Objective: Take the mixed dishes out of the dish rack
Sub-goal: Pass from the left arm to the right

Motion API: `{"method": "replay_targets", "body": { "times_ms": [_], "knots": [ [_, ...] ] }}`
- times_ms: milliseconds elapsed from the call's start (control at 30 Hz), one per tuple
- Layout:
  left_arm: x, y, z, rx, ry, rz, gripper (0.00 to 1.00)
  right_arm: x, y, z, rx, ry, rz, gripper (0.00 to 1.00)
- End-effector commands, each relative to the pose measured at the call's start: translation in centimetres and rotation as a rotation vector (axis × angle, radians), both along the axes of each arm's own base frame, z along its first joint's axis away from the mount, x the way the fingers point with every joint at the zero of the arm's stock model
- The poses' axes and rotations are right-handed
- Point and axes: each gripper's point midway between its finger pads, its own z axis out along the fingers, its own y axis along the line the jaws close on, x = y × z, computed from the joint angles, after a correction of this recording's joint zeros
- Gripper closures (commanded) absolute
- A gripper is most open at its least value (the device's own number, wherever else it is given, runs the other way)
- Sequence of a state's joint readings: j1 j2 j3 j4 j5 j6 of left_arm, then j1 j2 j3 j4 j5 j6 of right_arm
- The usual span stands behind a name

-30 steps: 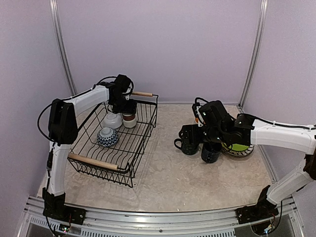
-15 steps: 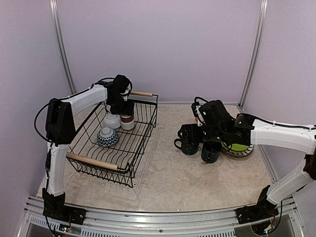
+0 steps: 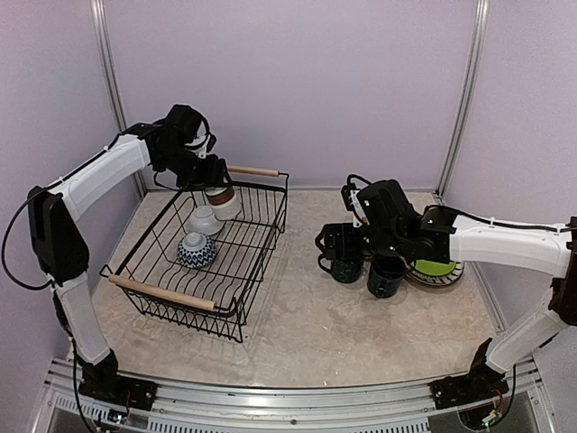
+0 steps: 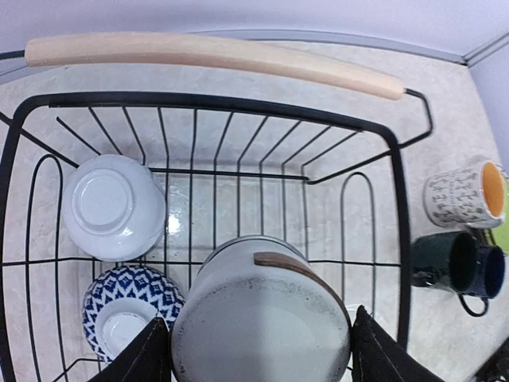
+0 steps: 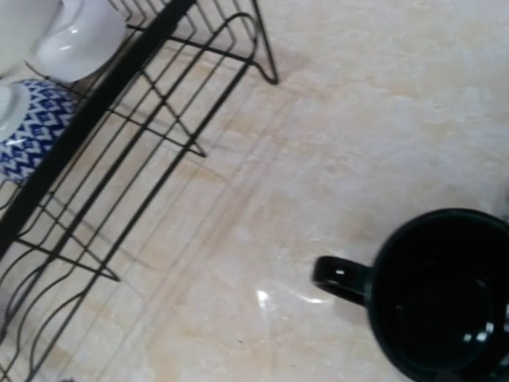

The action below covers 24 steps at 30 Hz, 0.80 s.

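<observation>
Nearest you, the right gripper (image 3: pixel 335 240) hangs spread and empty just above the dark mugs (image 3: pixel 385 278), which stand on the table (image 3: pixel 306 316) beside the lime green plate (image 3: pixel 437 268). In the dish rack (image 3: pixel 167 294), a blue-patterned bowl (image 3: pixel 196 250) and a white bowl (image 3: pixel 206 219) lie upside down. At the far end, the left gripper (image 4: pixel 261 350) pinches the small cup (image 3: pixel 221 200) by its sides, raised above the wires. You are mid-transfer. Next, carry the cup clear of the rim, then pass it to the right gripper to set down near the mugs.

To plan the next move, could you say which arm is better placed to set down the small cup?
Right: the left claw holds the small cup above the dish rack; the right claw is empty and can take it over.
</observation>
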<state>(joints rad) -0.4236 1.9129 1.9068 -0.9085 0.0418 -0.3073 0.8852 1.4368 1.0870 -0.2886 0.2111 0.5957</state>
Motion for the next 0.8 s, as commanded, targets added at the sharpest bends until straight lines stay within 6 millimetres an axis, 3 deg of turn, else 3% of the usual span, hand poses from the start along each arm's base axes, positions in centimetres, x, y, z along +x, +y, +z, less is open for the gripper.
{"method": "replay_targets", "body": {
  "times_ms": [0, 133, 267, 533, 767],
  "knots": [
    [-2.4, -2.0, 4.8, -0.257, -0.031, -0.124, 0.51, 0.2, 2.4, 1.5, 0.084, -0.010, 0.058, 0.05],
    [-5.7, -4.8, 9.7, -0.519, -0.096, -0.296, 0.51, -0.1, 5.4, 3.8, 0.236, -0.037, 0.152, 0.05],
    [-8.3, -6.7, 11.7, -0.705, -0.092, -0.430, 0.52, -1.2, 8.3, 6.7, 0.456, -0.066, 0.271, 0.04],
    [-11.1, -7.9, 11.5, -0.917, 0.007, -0.509, 0.55, -3.3, 11.5, 11.3, 0.858, -0.079, 0.468, 0.04],
    [-12.5, -9.5, 11.2, -0.938, 0.049, -0.547, 0.55, -3.0, 12.4, 12.7, 0.996, -0.098, 0.504, 0.09]
  ]
}}
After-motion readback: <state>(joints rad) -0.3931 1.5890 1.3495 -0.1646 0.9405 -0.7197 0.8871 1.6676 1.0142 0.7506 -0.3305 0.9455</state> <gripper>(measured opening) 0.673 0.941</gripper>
